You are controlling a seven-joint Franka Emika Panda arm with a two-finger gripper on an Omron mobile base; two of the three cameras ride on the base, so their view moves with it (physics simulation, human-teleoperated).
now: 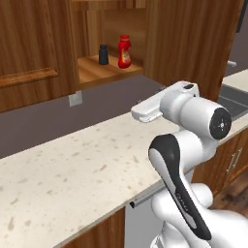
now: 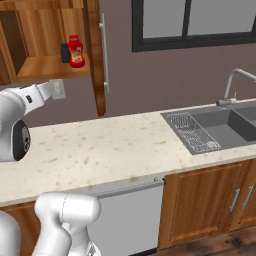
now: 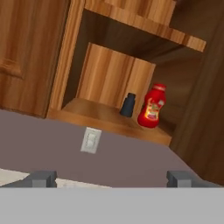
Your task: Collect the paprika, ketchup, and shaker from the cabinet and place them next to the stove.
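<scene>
The cabinet's niche, its door open, is ahead of and above my hand. On its shelf stand the ketchup [image 3: 152,106], a bright red bottle, and just left of it the small dark shaker [image 3: 128,105]. Both also show in the left base view, ketchup [image 1: 125,51] and shaker [image 1: 103,54], and in the right base view, ketchup [image 2: 76,51] and shaker [image 2: 65,52]. The paprika and the stove are out of view. My gripper [image 3: 111,179] is open, its fingertips [image 3: 41,178] far apart with nothing between them. It hangs over the counter, below and short of the shelf.
A wall outlet [image 3: 91,140] sits just under the niche. The speckled counter [image 1: 72,169] runs below the arm. A sink [image 2: 235,125] with a drying rack [image 2: 192,131] and a faucet [image 2: 235,82] lies to the right. A handled cabinet door [image 2: 102,50] flanks the niche.
</scene>
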